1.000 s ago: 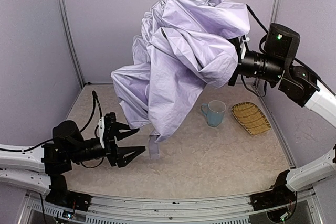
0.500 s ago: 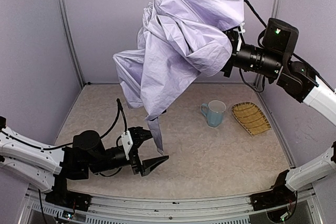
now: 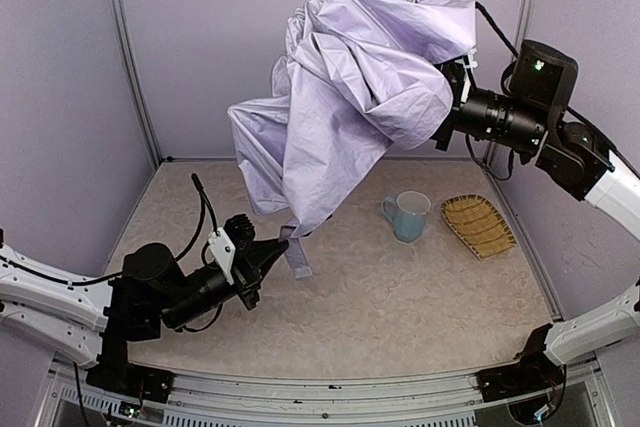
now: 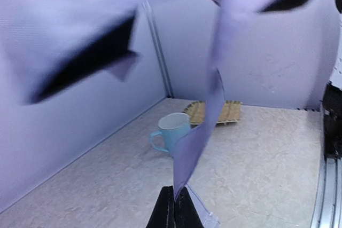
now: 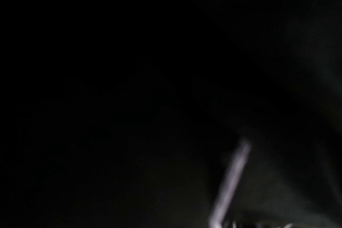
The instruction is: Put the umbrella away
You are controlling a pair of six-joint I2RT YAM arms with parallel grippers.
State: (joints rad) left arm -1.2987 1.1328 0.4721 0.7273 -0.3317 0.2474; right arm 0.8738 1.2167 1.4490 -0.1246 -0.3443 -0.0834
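Note:
The pale lavender umbrella [image 3: 350,97] hangs high over the back of the table, its loose fabric billowing down to the left. My right gripper [image 3: 452,107] carries it from the right, its jaws buried under the fabric; the right wrist view is almost black. The black handle is hidden. A narrow strap tab [image 3: 299,255] dangles from the lowest fold. My left gripper [image 3: 282,243] is well above the table and shut on this strap. In the left wrist view the strap [image 4: 199,134] rises from between the closed fingertips [image 4: 168,206].
A light blue mug [image 3: 408,215] stands at the back right, also seen in the left wrist view as the mug [image 4: 172,131]. Beside it lies a woven tray [image 3: 478,224], the same tray [image 4: 227,111] behind the mug. Enclosure walls close in on three sides.
My left arm swept in under the umbrella with open jaws, then rose to the hanging strap and shut on it. The umbrella shifted slightly in my right gripper.

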